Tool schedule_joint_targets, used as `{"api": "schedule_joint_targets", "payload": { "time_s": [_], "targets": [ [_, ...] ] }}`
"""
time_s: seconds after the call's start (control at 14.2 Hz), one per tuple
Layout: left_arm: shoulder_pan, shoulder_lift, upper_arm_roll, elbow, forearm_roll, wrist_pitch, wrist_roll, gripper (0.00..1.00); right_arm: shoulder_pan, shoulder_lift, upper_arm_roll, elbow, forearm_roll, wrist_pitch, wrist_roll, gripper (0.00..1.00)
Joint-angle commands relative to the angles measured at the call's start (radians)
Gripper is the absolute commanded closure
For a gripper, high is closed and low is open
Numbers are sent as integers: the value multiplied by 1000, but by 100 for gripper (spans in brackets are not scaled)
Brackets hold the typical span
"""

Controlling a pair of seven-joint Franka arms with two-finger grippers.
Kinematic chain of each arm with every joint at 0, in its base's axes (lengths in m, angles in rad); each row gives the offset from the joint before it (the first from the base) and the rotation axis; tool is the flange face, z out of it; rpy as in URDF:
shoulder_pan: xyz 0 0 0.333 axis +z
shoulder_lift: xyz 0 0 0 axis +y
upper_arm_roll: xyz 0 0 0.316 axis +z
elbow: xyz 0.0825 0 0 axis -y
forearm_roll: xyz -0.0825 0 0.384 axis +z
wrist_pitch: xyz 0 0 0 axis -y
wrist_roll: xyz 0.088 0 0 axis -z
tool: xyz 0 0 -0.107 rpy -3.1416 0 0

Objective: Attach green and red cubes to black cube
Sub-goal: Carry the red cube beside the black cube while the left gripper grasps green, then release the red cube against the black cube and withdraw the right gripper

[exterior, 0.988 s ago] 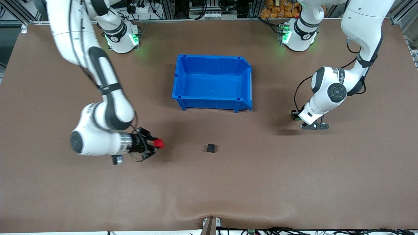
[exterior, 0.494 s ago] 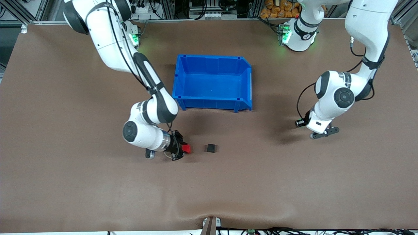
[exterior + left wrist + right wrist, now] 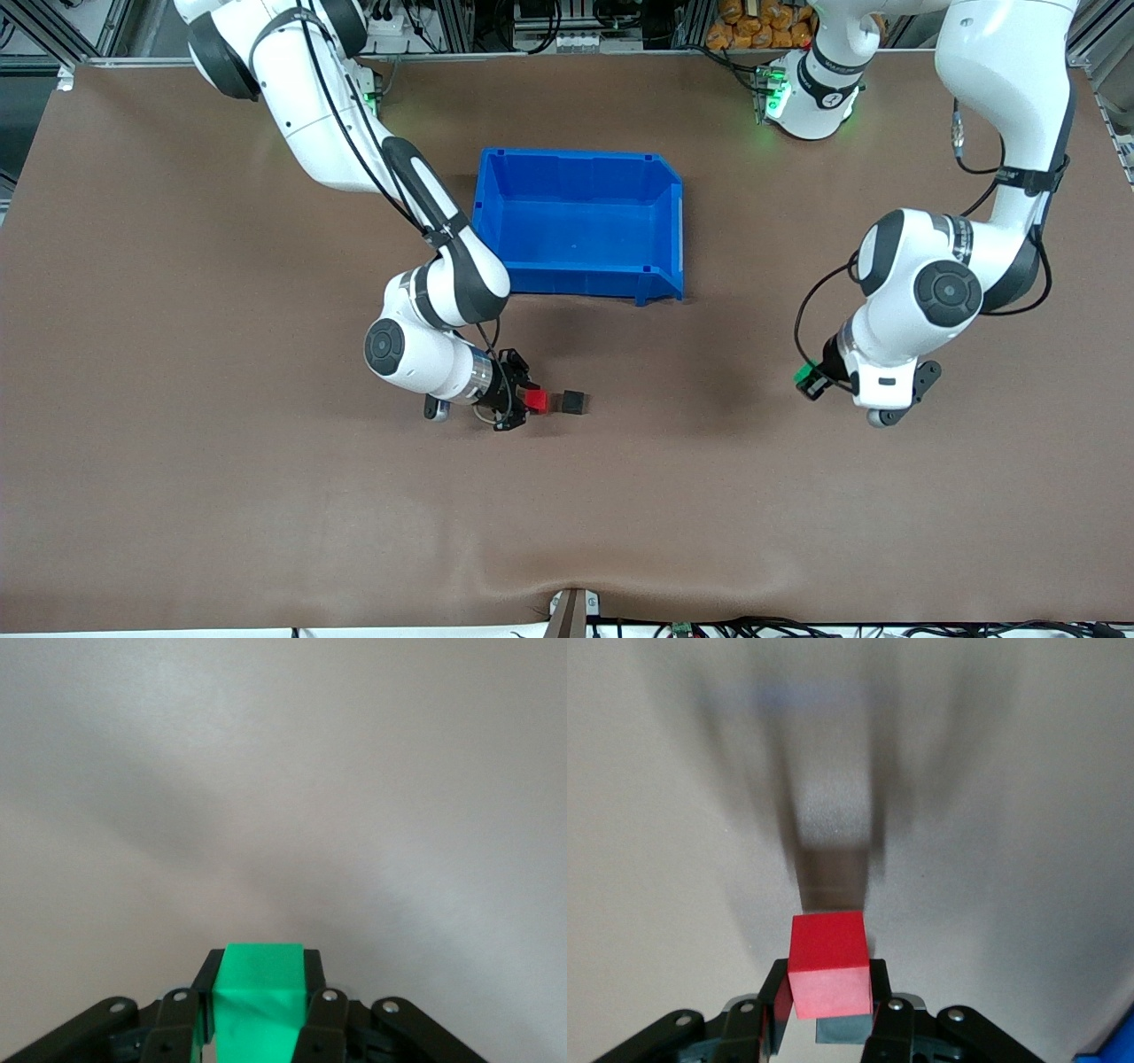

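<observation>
My right gripper (image 3: 524, 400) is shut on the red cube (image 3: 535, 400) and holds it low over the table, close beside the black cube (image 3: 574, 402), on the side toward the right arm's end. The right wrist view shows the red cube (image 3: 827, 948) clamped between the right gripper's (image 3: 828, 981) fingers. My left gripper (image 3: 813, 379) is shut on the green cube (image 3: 803, 372) above bare table toward the left arm's end. The left wrist view shows the green cube (image 3: 257, 1010) filling the left gripper's (image 3: 260, 969) jaws.
An open, empty blue bin (image 3: 576, 282) stands farther from the front camera than the black cube, near the table's middle. The brown table mat (image 3: 709, 496) lies bare around the cubes.
My right arm swept toward the table's middle and brought the red cube up beside the black cube. My left arm moved toward the front camera, still gripping the green cube.
</observation>
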State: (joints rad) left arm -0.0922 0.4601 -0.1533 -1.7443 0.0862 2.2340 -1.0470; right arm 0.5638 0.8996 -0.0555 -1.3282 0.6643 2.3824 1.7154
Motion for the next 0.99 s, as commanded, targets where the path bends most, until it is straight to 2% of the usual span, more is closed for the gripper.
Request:
{"api": "schedule_joint_targets", "payload": {
  "time_s": [0.0, 0.35, 0.42, 0.49, 0.56, 0.71, 0.78, 0.92],
  "targets": [
    [-17, 89, 1, 126, 0, -40, -97, 100, 21, 58, -3, 67, 14, 17, 49, 100],
    [-18, 97, 1, 130, 1, -40, -110, 100, 51, 70, 0, 66, 14, 64, 92, 100],
    [-21, 97, 1, 131, 1, -40, -120, 100, 53, 70, 0, 64, 14, 63, 92, 86],
    [-21, 100, 1, 131, 0, -40, -136, 100, 53, 70, -1, 63, 11, 63, 93, 24],
    [-24, 106, 1, 135, 1, -40, -166, 100, 54, 68, -1, 63, 2, 61, 92, 0],
    [-46, 124, 1, 173, 0, -40, -243, 100, 31, 35, -7, 66, 0, 35, 89, 0],
    [-55, 134, 1, 183, 0, -40, -298, 100, 27, -11, -33, 66, -11, 3, 87, 0],
    [-69, 147, 0, 184, 1, -40, -405, 100, -25, -51, -101, 96, -29, -243, 79, 0]
  ]
}}
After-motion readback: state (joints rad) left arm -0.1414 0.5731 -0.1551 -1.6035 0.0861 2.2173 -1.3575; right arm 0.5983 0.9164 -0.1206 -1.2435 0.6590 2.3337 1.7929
